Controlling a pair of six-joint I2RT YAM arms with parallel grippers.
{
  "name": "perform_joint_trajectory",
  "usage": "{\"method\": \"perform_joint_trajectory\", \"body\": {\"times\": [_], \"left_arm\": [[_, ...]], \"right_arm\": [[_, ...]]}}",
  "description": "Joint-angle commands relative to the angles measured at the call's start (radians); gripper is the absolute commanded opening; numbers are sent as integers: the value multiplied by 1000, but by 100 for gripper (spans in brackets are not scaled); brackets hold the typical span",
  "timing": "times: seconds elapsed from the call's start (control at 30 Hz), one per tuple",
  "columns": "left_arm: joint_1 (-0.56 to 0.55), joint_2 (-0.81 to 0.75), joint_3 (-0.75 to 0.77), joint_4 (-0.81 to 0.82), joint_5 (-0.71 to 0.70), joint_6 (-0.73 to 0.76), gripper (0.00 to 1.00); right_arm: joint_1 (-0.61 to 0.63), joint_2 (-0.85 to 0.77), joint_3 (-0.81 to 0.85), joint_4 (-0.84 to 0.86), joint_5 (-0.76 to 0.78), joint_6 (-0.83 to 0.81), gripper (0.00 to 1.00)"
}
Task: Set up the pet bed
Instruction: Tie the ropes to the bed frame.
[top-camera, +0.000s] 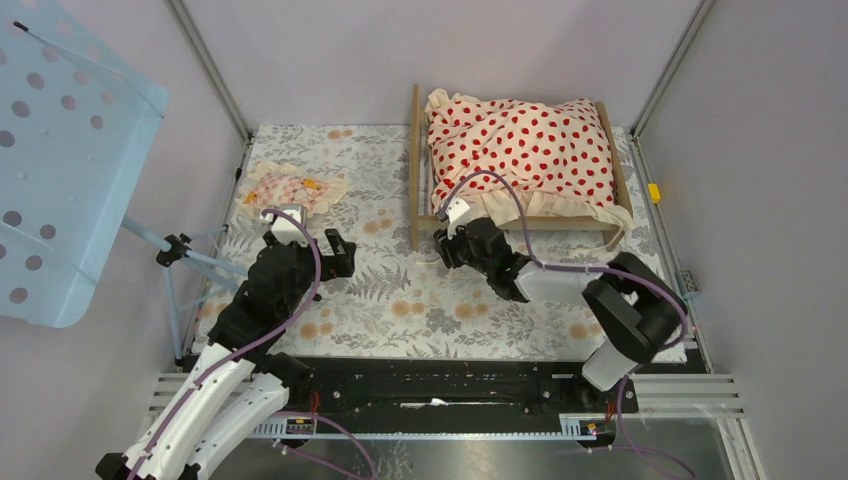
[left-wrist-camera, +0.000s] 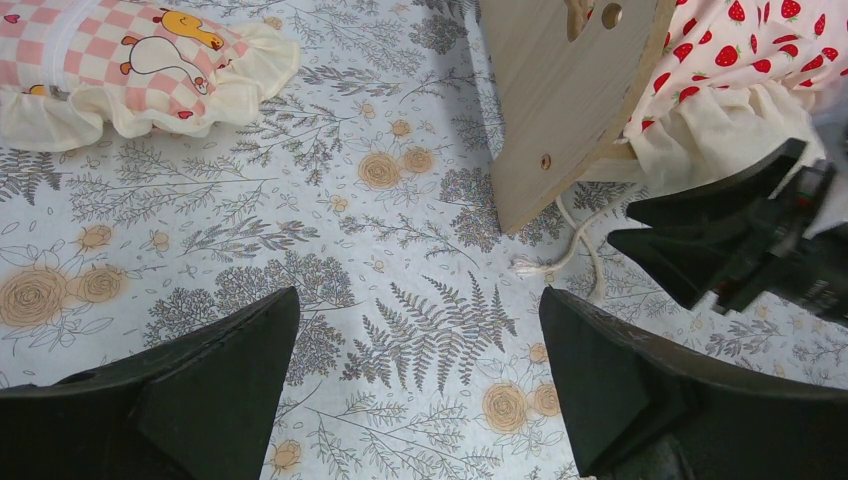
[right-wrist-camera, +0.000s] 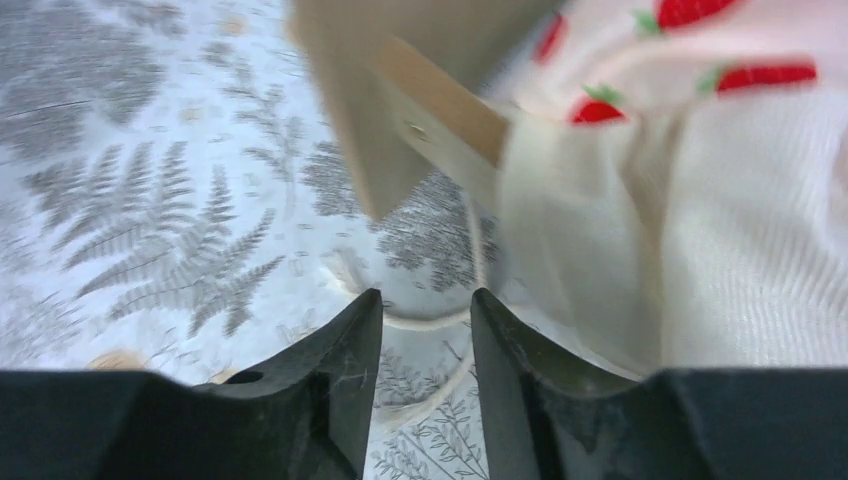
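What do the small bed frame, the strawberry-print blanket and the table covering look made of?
Light-wood bed frame: unpainted flat board, likely plywood, matte, screw head showing. Cream strawberry-print blanket: soft cloth, puffy, with gathered ruffle edge. Grey fern-and-flower table covering: thin printed sheet lying flat; cloth or vinyl, cannot tell.

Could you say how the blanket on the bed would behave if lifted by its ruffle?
The blanket is probably floppy: its ruffle droops over the bed rail. Looks puffy, so likely light; it should sag, not hold shape.
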Motion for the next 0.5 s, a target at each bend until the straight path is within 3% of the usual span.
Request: {"method": "perform_joint_trajectory", "body": {"times": [0.0, 0.13, 0.27, 0.33, 0.47], "left_arm": [[3, 3, 1, 26, -2, 1, 99], [3, 1, 2, 26, -2, -1, 99], [3, 1, 3, 26, 2, -1, 99], [3, 0, 3, 26, 1, -1, 99], [3, -4, 2, 27, 1, -2, 99]], "right_arm": [[-4, -135, -1, -94, -273, -209, 47], [-19, -156, 77, -306, -237, -316, 50], [-26, -106, 244, -568, -106, -105, 39], [-26, -148, 217, -539, -101, 2, 40], [-25, -268, 10, -329, -79, 273, 46]]}}
